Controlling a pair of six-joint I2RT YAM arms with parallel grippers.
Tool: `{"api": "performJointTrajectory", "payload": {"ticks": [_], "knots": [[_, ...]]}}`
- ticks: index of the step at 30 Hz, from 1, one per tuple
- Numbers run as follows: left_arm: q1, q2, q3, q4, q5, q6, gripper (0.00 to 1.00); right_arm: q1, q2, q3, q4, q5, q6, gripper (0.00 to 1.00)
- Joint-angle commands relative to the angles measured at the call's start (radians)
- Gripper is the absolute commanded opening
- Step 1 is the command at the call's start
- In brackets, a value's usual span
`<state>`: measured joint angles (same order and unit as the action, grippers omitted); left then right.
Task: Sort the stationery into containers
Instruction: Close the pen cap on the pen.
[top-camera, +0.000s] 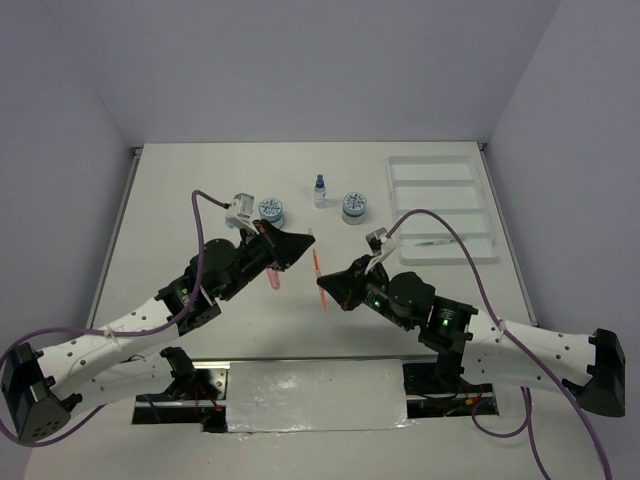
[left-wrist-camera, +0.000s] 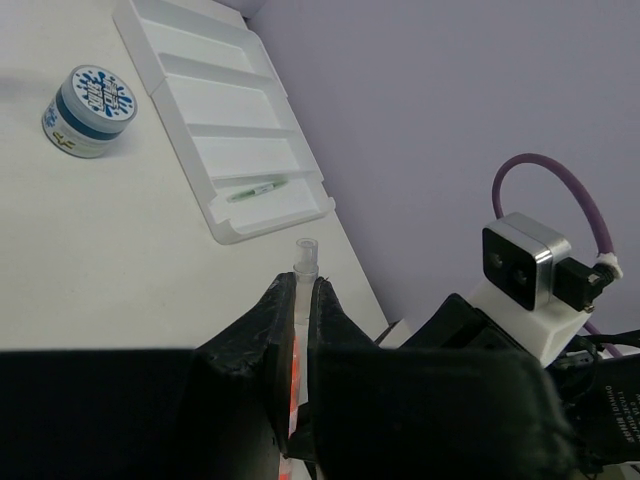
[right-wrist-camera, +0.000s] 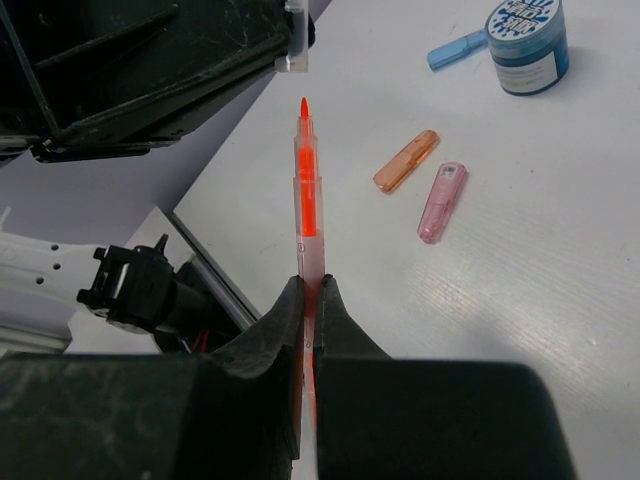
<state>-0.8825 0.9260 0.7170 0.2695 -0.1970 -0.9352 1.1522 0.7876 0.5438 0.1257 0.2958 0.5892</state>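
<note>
Right gripper (right-wrist-camera: 308, 290) is pinched tight on the orange pen (right-wrist-camera: 308, 200), held in the air well apart from the tray (top-camera: 435, 172), bare tip toward the left gripper (left-wrist-camera: 298, 290), which is clamped on a clear cap (left-wrist-camera: 305, 255), so slight misalignment could smear ink or knock the pen loose.

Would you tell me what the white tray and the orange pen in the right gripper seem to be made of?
White tray: probably moulded plastic, smooth and slightly glossy, judging by its thin raised dividers and rounded corners.
Orange pen: seemingly clear plastic, since an orange core shows through the barrel; the pointed tip may be felt, but that is unclear.
</note>
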Motion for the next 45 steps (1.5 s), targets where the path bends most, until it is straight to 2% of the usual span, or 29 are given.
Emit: {"api": "performJointTrajectory", "payload": {"ticks": [1, 37, 45], "knots": [[-0.004, 0.002, -0.007, 0.054, -0.001, 0.038, 0.00, 0.007, -0.019, 0.058, 0.006, 0.023, -0.009, 0.00], [-0.004, -0.012, -0.027, 0.074, 0.070, 0.079, 0.00, 0.001, 0.041, 0.139, -0.023, 0.089, -0.035, 0.00], [-0.004, 0.000, -0.056, 0.118, 0.139, 0.108, 0.00, -0.025, 0.027, 0.188, -0.018, 0.117, -0.075, 0.00]]}}
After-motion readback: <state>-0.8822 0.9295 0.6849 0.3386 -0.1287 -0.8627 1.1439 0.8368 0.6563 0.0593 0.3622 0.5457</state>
